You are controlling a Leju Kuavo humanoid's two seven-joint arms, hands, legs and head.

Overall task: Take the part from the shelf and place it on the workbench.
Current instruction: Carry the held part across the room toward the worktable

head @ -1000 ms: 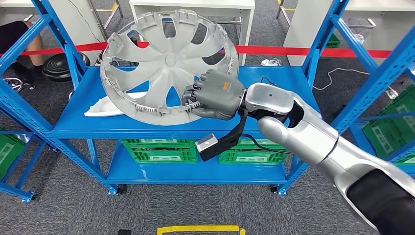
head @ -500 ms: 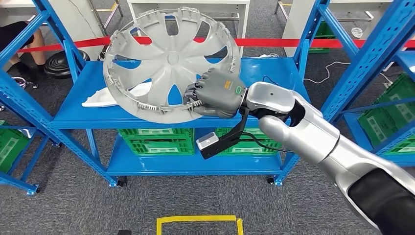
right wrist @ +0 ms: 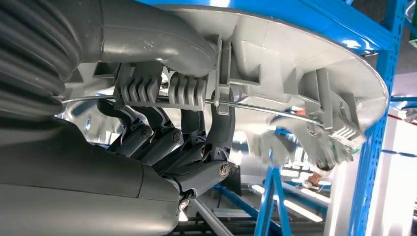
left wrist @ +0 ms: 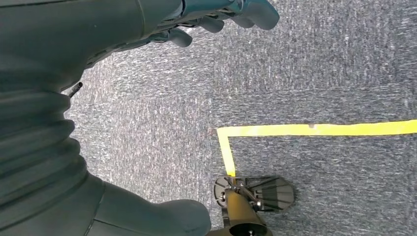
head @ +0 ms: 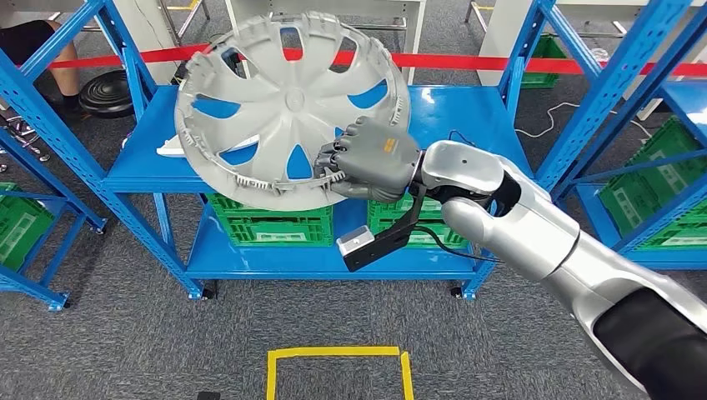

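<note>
Above the blue metal shelf unit (head: 150, 171), seen from the head camera, the round grey plastic wheel cover (head: 275, 100) with curved spokes, wedge-shaped openings and a toothed clip rim is held up and tilted, its face toward the camera and its lower edge clear of the blue shelf surface. The right hand (head: 367, 158) clamps the cover's lower right rim, fingers hooked through a spoke opening and thumb over the outside. A white flat object (head: 171, 148) lies on the shelf behind the cover's left edge; green plastic crates (head: 271, 227) sit on the lower shelf. Blue uprights stand to either side of the cover, and grey carpet with a yellow tape rectangle (head: 338, 354) lies open in front. From the left wrist camera, the left hand (left wrist: 206, 19) hangs over grey carpet beside a corner of yellow tape, its fingers loosely apart around nothing. From the right wrist camera, the cover's ribbed grey underside and wire ring fill the frame, the dark fingers (right wrist: 167, 142) curled behind the rim and the thumb pressing its outer face.
</note>
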